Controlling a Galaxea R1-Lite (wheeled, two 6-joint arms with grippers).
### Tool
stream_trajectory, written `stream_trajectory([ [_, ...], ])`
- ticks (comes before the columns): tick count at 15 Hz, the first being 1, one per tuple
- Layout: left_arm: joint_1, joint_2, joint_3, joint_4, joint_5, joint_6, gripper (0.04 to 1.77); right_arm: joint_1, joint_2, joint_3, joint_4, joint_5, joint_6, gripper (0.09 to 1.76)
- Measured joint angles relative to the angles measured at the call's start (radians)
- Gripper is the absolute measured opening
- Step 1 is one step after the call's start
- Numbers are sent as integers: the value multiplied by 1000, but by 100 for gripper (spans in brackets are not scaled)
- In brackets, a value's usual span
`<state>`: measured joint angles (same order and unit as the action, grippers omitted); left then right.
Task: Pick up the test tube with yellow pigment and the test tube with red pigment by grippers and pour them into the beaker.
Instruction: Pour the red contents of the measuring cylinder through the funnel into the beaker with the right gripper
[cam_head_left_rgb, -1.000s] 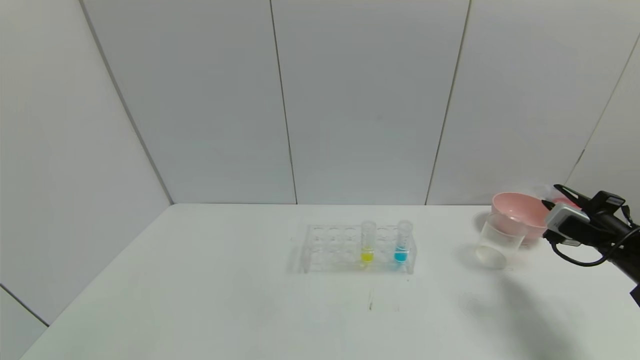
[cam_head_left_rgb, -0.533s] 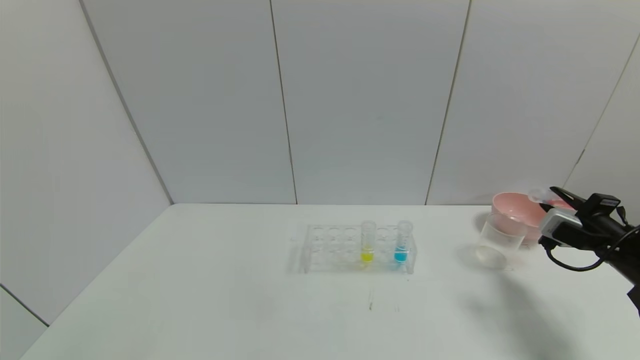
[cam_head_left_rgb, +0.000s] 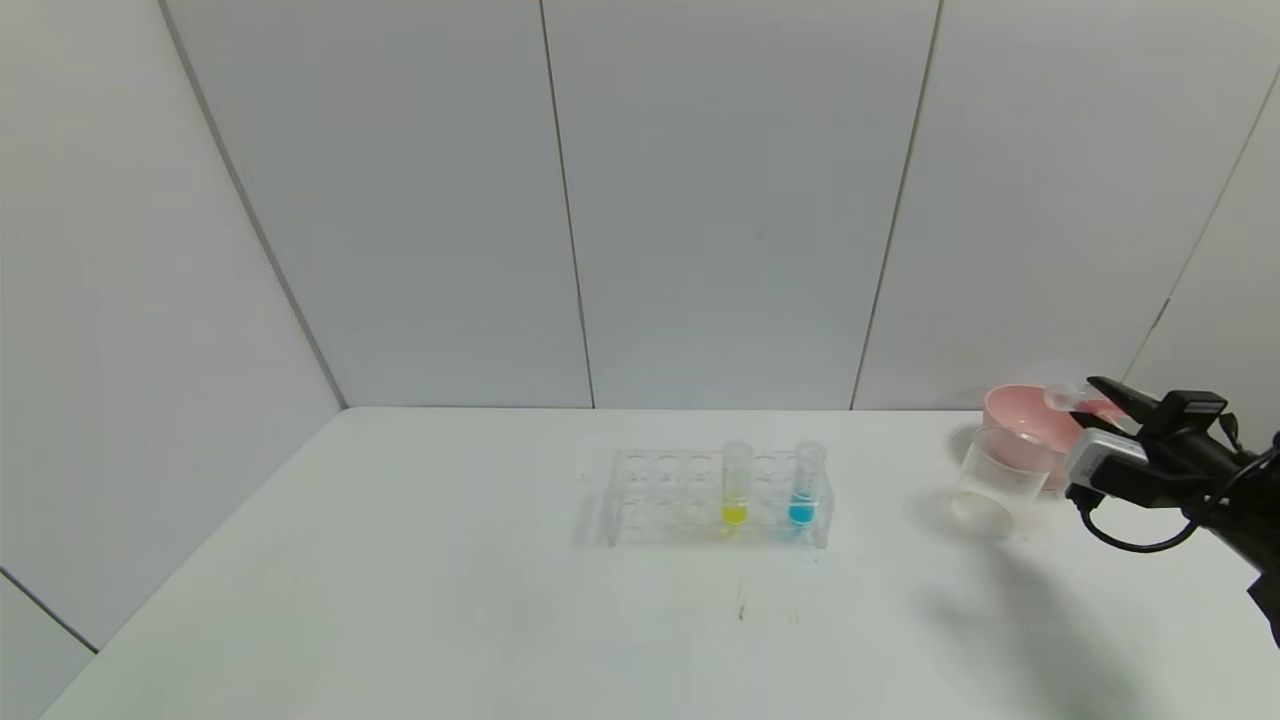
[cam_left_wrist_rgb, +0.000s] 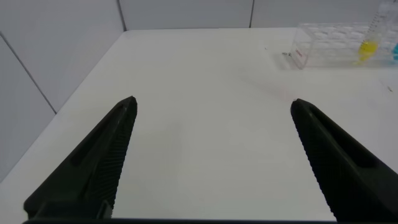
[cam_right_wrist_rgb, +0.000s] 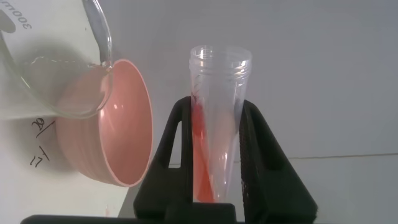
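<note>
My right gripper (cam_head_left_rgb: 1098, 397) is shut on the test tube with red pigment (cam_right_wrist_rgb: 214, 124), held tilted nearly level at the far right, its open mouth (cam_head_left_rgb: 1058, 396) over the pink bowl's rim, just right of the beaker (cam_head_left_rgb: 997, 480). The red liquid lies along the tube's wall between the fingers (cam_right_wrist_rgb: 177, 149). The beaker also shows in the right wrist view (cam_right_wrist_rgb: 53, 56). The test tube with yellow pigment (cam_head_left_rgb: 735, 485) stands upright in the clear rack (cam_head_left_rgb: 665, 495); it also shows in the left wrist view (cam_left_wrist_rgb: 371, 38). My left gripper (cam_left_wrist_rgb: 212, 106) is open and empty over bare table, left of the rack.
A tube with blue liquid (cam_head_left_rgb: 803, 485) stands in the rack right of the yellow one. The pink bowl (cam_head_left_rgb: 1025, 418) sits right behind the beaker; it shows in the right wrist view too (cam_right_wrist_rgb: 118, 130). Grey walls close the table's back and left.
My right gripper has moved a little to the left with the red tube, toward the beaker, and tilted the tube's mouth further over the bowl's rim. The left arm has not moved.
</note>
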<state>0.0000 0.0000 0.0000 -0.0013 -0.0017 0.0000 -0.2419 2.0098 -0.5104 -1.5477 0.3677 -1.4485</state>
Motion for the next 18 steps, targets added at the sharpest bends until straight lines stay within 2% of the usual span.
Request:
stream_trajectory([
  [10,0,0,0,0,0,0,176,1,-10,-15,2,1,-130,50],
  [18,0,0,0,0,0,0,176,3,-15,-19,2,-1,-139,50],
])
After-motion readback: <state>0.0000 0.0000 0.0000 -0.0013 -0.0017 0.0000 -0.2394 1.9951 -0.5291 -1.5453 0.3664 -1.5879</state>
